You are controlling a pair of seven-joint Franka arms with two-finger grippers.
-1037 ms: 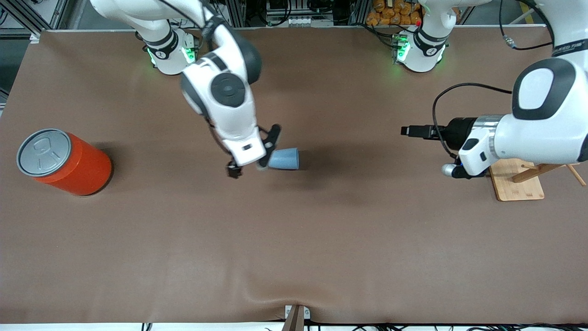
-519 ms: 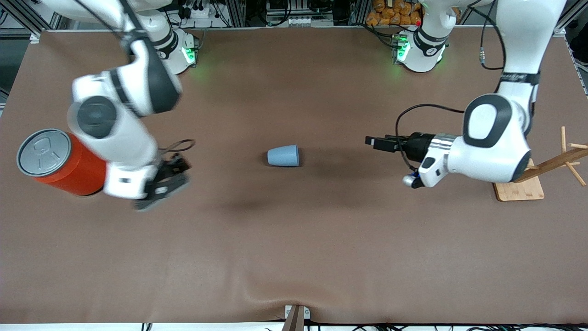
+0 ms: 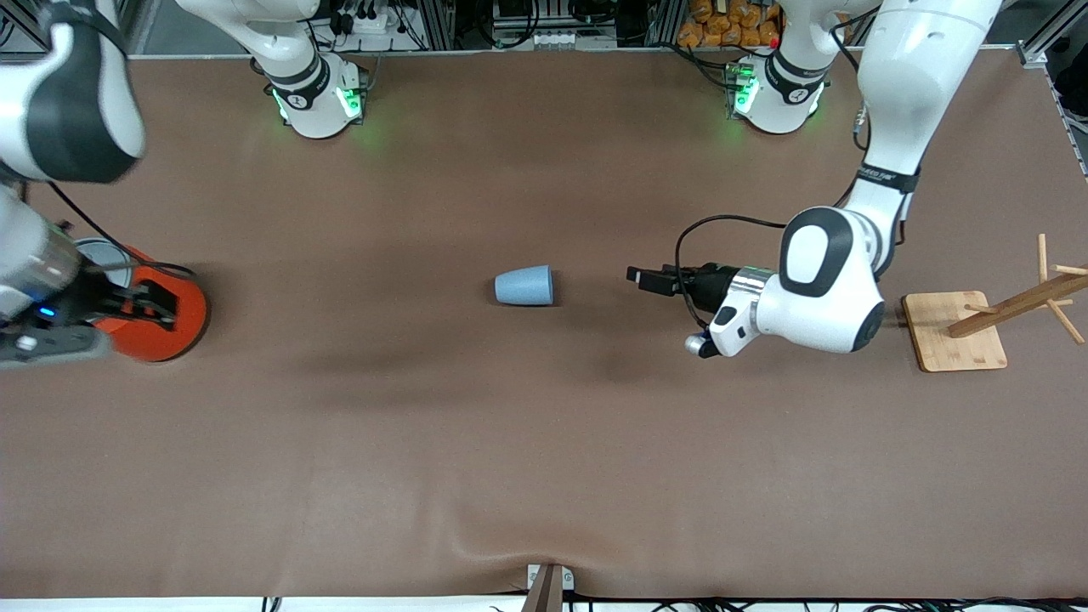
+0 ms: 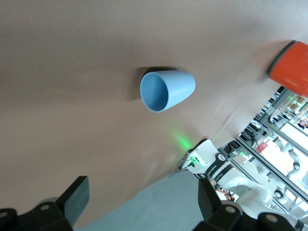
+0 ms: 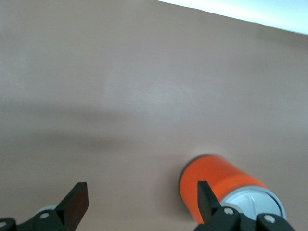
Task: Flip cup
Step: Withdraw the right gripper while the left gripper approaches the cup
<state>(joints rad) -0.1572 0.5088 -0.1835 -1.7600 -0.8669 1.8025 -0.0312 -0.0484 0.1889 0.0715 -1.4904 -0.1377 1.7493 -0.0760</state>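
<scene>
- Cup (image 3: 524, 286) lies on its side mid-bench, mouth toward the left arm's end, narrow base toward the right arm's end — nothing touching it.
- My read: thin light-blue plastic, v. light, smooth and a bit slick, stiff enough but the wall prob flexes if squeezed hard. Tapered, so it'll roll in an arc if nudged.
- Where I'd grip: across the wall near the rim, or one finger inside the mouth and one outside — the left wrist view looks straight into the darker blue inside (image 4: 166, 90), so that's feasible.
- Left hand (image 3: 643, 278) hangs well above the bench near the cup's mouth, fingers spread wide, empty.
- Right hand (image 3: 149, 299) is over the orange can (image 3: 174, 321) at the right arm's end, fingers spread, holding nothing.
- Bench (image 3: 544, 442) has a matte brown mat w/ slight wrinkles; can looks rigid, grey lid.
- Wooden rack (image 3: 956, 331) at the left arm's end, well apart from the cup.
</scene>
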